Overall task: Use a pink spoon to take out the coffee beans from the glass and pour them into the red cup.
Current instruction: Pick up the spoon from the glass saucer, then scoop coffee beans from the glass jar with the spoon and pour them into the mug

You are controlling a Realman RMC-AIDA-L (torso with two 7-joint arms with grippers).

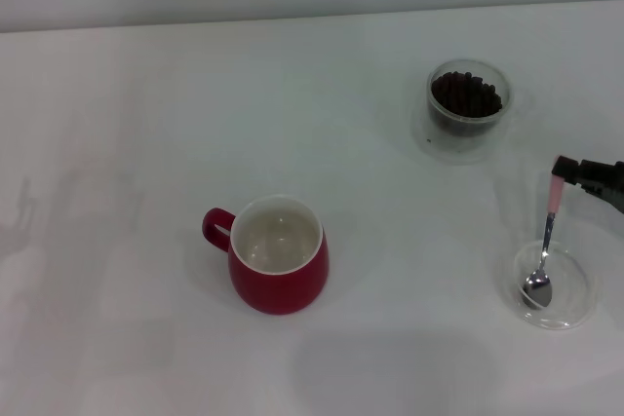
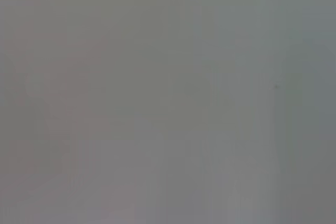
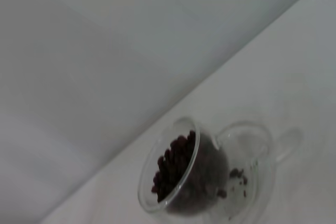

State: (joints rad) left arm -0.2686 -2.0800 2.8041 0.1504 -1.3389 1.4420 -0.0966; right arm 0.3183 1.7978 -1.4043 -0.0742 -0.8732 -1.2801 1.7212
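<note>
The red cup (image 1: 279,258) stands near the middle of the table in the head view, white inside, with its handle toward my left. The glass (image 1: 468,109) stands at the far right and holds a heap of coffee beans (image 1: 466,94). The glass (image 3: 206,174) and the beans (image 3: 176,166) also show in the right wrist view. My right gripper (image 1: 571,171) is at the right edge, shut on the top of the pink spoon (image 1: 552,204). The spoon hangs nearly upright, its metal bowl resting in a flat clear dish (image 1: 577,296). My left gripper is out of view.
The table (image 1: 146,124) is white, with a pale wall along its far edge. The left wrist view shows only a plain grey surface. One stray bean (image 1: 428,140) lies beside the glass.
</note>
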